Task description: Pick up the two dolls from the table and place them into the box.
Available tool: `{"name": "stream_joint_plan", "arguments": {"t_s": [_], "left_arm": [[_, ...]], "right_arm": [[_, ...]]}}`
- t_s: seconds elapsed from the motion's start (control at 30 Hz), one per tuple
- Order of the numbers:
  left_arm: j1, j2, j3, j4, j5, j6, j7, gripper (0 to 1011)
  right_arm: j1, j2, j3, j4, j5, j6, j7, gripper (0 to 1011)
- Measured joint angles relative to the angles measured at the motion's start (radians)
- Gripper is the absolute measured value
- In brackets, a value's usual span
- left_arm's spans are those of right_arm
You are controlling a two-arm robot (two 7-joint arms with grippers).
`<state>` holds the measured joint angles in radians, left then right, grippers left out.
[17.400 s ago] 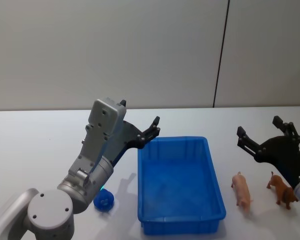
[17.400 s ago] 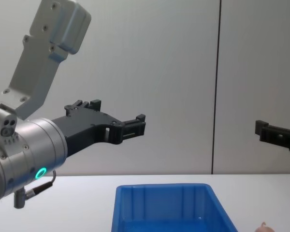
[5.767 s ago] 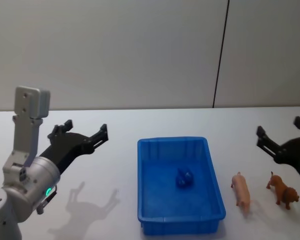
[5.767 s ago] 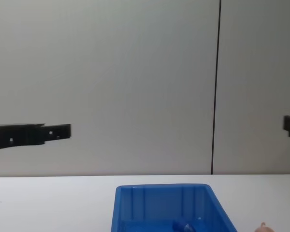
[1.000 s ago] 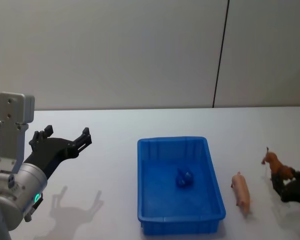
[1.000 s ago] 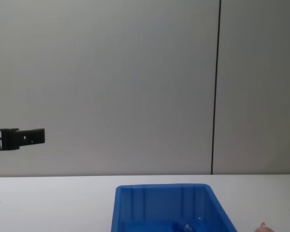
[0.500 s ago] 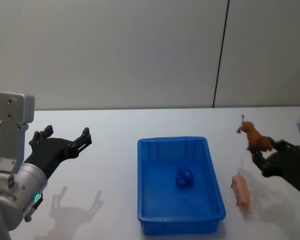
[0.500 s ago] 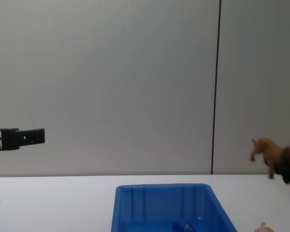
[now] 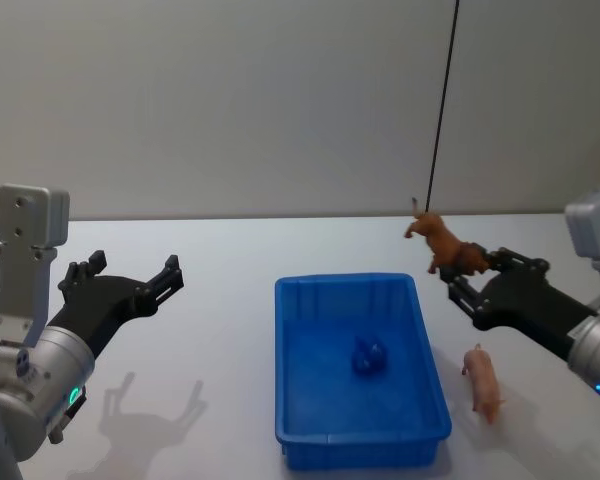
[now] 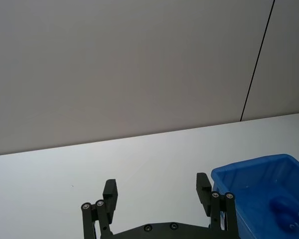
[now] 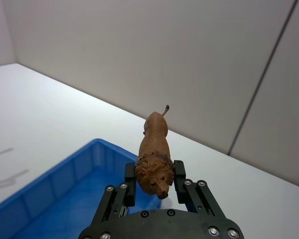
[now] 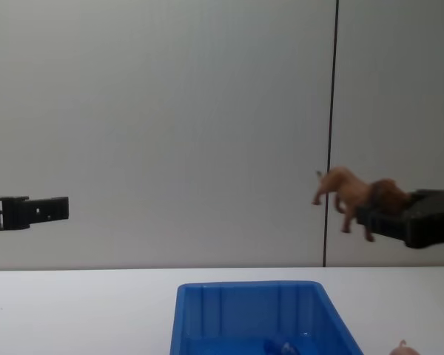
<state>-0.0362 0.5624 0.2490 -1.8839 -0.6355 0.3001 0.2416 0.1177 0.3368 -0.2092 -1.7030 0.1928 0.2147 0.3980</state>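
My right gripper (image 9: 469, 268) is shut on the head of a brown lion toy (image 9: 438, 238), holding it in the air above the far right corner of the blue box (image 9: 345, 280). The right wrist view shows the lion (image 11: 156, 147) between the fingers (image 11: 131, 173), over the box rim (image 11: 65, 172). The dark blue doll (image 9: 369, 356) lies inside the box. A peach-pink doll, a pig (image 9: 483, 381), lies on the white table (image 9: 230, 260) just right of the box. My left gripper (image 9: 130, 270) hangs open and idle, well left of the box.
A plain grey wall with a dark vertical seam (image 9: 442, 110) stands behind the table. The table stretches wide to the left of the box, under my left arm.
My right gripper has carried the brown lion up and to the left, from the right edge toward the box's far right corner. The left arm has moved away to the left, and the blue doll has gone from the table into the box; the pig has not moved.
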Motion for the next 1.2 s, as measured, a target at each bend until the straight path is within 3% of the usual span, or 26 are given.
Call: {"name": "stream_joint_plan", "arguments": {"t_s": [0.43, 0.57, 0.7, 0.97, 1.2], "left_arm": [[0.0, 0.0, 0.0, 0.0, 0.0, 0.0, 0.0, 1001], [0.0, 0.0, 0.0, 0.0, 0.0, 0.0, 0.0, 1001], [0.0, 0.0, 0.0, 0.0, 0.0, 0.0, 0.0, 1001], [0.0, 0.0, 0.0, 0.0, 0.0, 0.0, 0.0, 1001], [0.0, 0.0, 0.0, 0.0, 0.0, 0.0, 0.0, 1001]], "right_arm": [[0.053, -0.029, -0.026, 0.023, 0.048, 0.093, 0.124, 428], [0.064, -0.034, -0.032, 0.028, 0.055, 0.114, 0.145, 518], [0.072, -0.039, -0.036, 0.033, 0.06, 0.131, 0.163, 689], [0.082, -0.044, -0.042, 0.038, 0.067, 0.151, 0.183, 925], [0.086, -0.045, -0.043, 0.04, 0.069, 0.158, 0.189, 1001]]}}
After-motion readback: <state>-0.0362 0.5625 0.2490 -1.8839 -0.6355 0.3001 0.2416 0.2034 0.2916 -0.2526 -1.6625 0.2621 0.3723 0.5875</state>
